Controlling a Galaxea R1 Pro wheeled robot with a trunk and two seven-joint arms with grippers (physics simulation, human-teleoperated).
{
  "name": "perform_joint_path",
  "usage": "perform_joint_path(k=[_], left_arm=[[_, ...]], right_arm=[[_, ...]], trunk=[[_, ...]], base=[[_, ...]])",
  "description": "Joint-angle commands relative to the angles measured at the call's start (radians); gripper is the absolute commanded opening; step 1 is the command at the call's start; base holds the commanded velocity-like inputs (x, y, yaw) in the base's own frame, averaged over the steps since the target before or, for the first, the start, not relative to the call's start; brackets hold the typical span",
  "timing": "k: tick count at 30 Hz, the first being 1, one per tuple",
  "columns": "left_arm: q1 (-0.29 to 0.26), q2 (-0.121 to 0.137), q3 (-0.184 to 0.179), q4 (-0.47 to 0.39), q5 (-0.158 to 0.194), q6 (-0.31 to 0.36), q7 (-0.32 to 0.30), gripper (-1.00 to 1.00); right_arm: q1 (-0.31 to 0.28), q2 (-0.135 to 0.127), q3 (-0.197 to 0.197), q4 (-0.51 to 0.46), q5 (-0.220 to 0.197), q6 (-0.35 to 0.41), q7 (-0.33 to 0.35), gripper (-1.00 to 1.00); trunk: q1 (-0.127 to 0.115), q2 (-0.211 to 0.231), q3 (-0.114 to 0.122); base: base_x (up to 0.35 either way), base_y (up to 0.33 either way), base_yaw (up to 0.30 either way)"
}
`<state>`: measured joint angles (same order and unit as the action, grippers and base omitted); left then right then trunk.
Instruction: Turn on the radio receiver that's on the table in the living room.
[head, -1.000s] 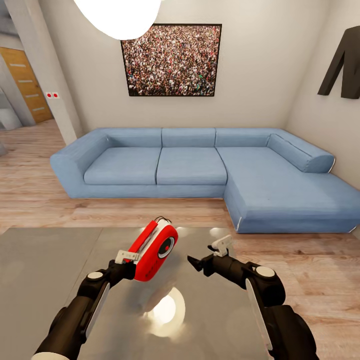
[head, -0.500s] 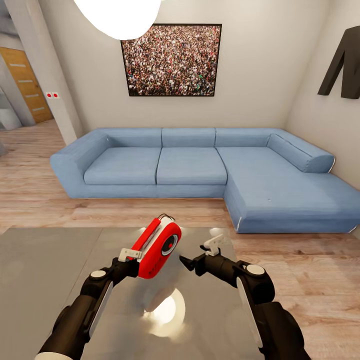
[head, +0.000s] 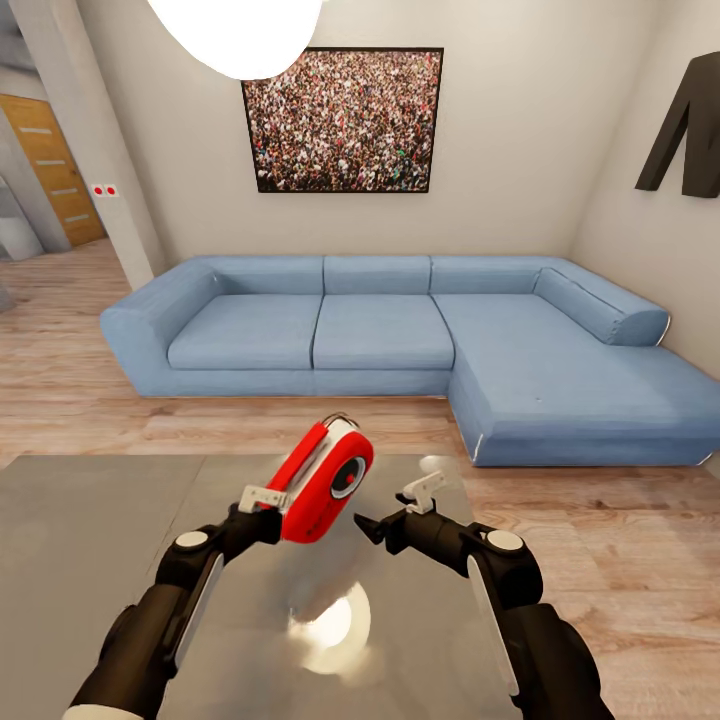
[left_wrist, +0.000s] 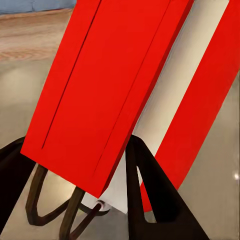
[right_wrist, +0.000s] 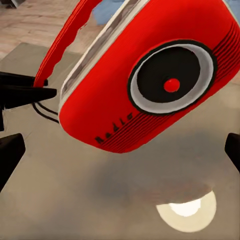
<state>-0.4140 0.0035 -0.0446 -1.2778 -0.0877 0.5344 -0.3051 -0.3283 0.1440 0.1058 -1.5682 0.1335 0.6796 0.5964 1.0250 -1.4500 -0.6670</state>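
- Two claws work over the grey tabletop (head: 90, 560). The left claw (head: 262, 497) grips the radio receiver (head: 328, 482) at its red top handle side, and the left wrist view shows its dark fingers (left_wrist: 150, 195) pressed against the red and white casing (left_wrist: 115, 90).
- The radio receiver is lifted clear of the tabletop and tilted, with its round grey dial facing the right claw; in the right wrist view the dial's centre reads red (right_wrist: 171, 85).
- The right claw (head: 395, 515) hovers just beside the radio's dial face, apart from it, with its jaws spread wide; its finger edges sit at the borders of the right wrist view.
- A bright lamp reflection (head: 330, 625) lies on the glossy tabletop below the radio.
- Beyond the tabletop is light wood plank floor (head: 60, 390), then a blue L-shaped sofa (head: 400, 340) against the beige wall.
- A framed crowd picture (head: 342, 120) hangs above the sofa, and a dark letter shape (head: 690, 125) hangs on the right-hand wall.
- A wooden door (head: 45, 165) stands at the far left.
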Motion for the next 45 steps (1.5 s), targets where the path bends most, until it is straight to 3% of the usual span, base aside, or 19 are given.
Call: perform_joint_path(k=[1, 5, 15, 22, 28, 30, 31, 34, 45], left_arm=[[0.0, 0.003, 0.001, -0.027, 0.002, 0.021, -0.052, -1.0], [0.0, 0.007, 0.002, -0.063, 0.001, 0.045, -0.076, -1.0], [0.006, 0.049, 0.004, -0.1, 0.002, 0.05, -0.083, -1.0], [0.007, 0.051, 0.005, -0.102, 0.002, 0.05, -0.083, -1.0], [0.007, 0.08, 0.005, -0.107, 0.004, 0.053, -0.084, -1.0], [0.008, 0.082, 0.005, -0.108, 0.005, 0.053, -0.098, -1.0], [0.008, 0.083, 0.005, -0.109, 0.003, 0.053, -0.157, -1.0], [0.008, 0.084, 0.005, -0.11, 0.001, 0.053, -0.195, -1.0], [0.015, 0.084, 0.005, -0.11, 0.001, 0.053, -0.216, -1.0]], right_arm=[[0.0, 0.0, 0.0, -0.001, 0.0, 0.0, 0.0, 1.0], [0.0, -0.001, 0.0, -0.001, 0.0, -0.001, 0.001, 1.0], [0.0, -0.008, 0.0, -0.003, 0.004, -0.001, 0.002, 1.0], [0.0, -0.01, 0.0, -0.007, 0.005, -0.001, 0.003, 1.0], [0.0, -0.011, 0.0, -0.01, 0.006, 0.0, 0.002, 1.0], [0.0, -0.011, 0.0, -0.011, 0.007, 0.0, 0.002, 1.0], [0.0, -0.011, 0.0, -0.011, 0.008, 0.0, 0.001, 1.0], [0.0, -0.011, 0.0, -0.011, 0.015, 0.0, 0.001, 1.0], [-0.013, -0.009, 0.0, -0.009, 0.037, 0.0, 0.0, 1.0]], trunk=[[0.0, 0.0, 0.0], [0.0, 0.0, 0.0], [0.0, 0.0, 0.0], [0.0, 0.0, 0.0], [0.0, 0.0, 0.0], [0.0, 0.0, 0.0], [0.0, 0.0, 0.0], [0.0, 0.0, 0.0], [0.0, 0.0, 0.0]], base=[[0.0, 0.0, 0.0], [0.0, 0.0, 0.0], [0.0, 0.0, 0.0], [0.0, 0.0, 0.0], [0.0, 0.0, 0.0], [0.0, 0.0, 0.0], [0.0, 0.0, 0.0], [0.0, 0.0, 0.0], [0.0, 0.0, 0.0]])
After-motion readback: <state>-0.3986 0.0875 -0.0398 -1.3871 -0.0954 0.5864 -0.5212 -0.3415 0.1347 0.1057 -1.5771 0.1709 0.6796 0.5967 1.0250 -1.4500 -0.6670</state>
